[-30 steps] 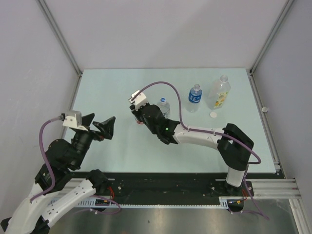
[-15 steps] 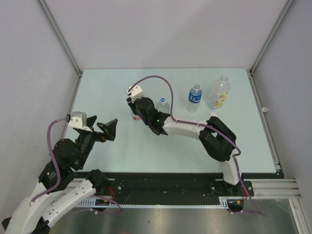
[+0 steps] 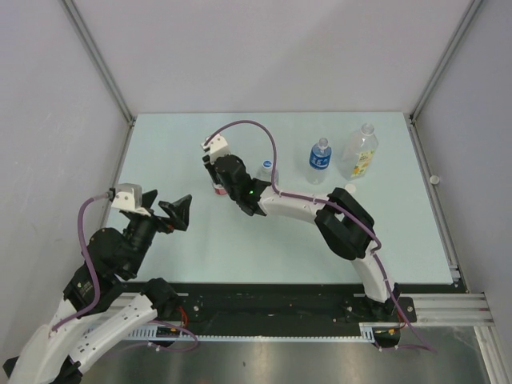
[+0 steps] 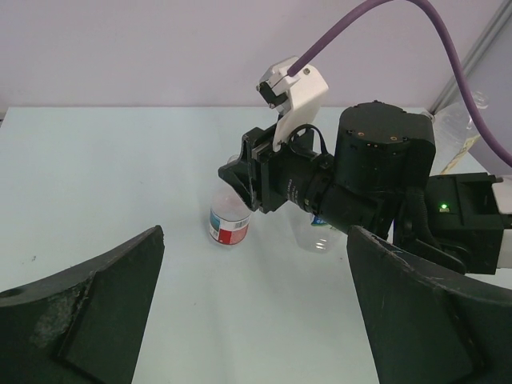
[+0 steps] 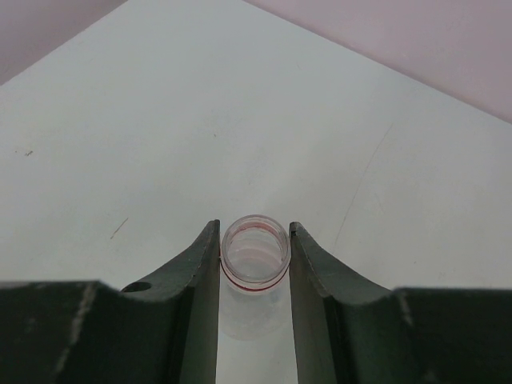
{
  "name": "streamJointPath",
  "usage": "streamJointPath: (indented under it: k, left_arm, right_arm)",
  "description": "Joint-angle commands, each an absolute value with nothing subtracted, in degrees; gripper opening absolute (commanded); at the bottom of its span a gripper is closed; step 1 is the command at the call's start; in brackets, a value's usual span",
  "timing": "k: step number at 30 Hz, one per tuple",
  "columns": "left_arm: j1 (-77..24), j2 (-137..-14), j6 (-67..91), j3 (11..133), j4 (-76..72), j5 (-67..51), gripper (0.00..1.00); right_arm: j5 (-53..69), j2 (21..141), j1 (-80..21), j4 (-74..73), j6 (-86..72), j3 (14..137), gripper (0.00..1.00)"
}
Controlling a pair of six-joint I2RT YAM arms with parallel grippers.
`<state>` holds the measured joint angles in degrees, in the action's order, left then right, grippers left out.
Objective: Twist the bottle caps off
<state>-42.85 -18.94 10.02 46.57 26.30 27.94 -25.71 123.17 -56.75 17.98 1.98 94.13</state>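
Moved since a second ago: right arm (image 3: 296, 210) has stretched further left and away from its base, and the red-labelled bottle has gone left with it; left arm (image 3: 120, 244) has barely moved.
right gripper (image 5: 254, 234): nearly closed, one finger pressed to each side of the neck of the red-labelled bottle, held from the side.
red-labelled bottle (image 4: 229, 226): upright on the table (image 3: 176, 152), left of centre; mouth open with no cap on it, red ring just under the rim.
left gripper (image 4: 256, 240): jaws spread fully wide, holding nothing; hovers over the near left of the table, facing the red-labelled bottle and well apart from it.
white-and-blue-labelled bottle (image 3: 266, 170): upright just behind the right arm, partly hidden by it; a blue-and-white cap is on it.
blue-labelled bottle (image 3: 320, 162): upright, right of centre towards the far edge; its top looks clear.
large bottle (image 3: 358, 158): upright just right of the blue-labelled bottle, yellowish label; top looks clear and probably uncapped, though it is too small to be sure.
white cap (image 3: 350, 189): lying on the table just in front of the large bottle, beside the right arm's elbow.
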Motion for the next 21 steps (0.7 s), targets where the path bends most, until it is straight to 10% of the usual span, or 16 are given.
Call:
streamJointPath:
  k: [1,12,21]
  left_arm:
    - [-42.8,-18.6,8.7,46.1,25.8,28.9,1.0]
    - [-42.8,-18.8,9.1,45.9,25.6,28.4,1.0]
    - [-42.8,-19.2,9.2,45.9,25.4,28.0,1.0]
  right_arm:
    - [-27.2,122.3,-56.8,15.6,0.6,94.8,0.19]
    - [-27.7,119.4,-57.1,13.2,0.7,93.2,0.59]
    - [-28.5,117.1,-57.7,12.5,0.9,92.6,0.68]
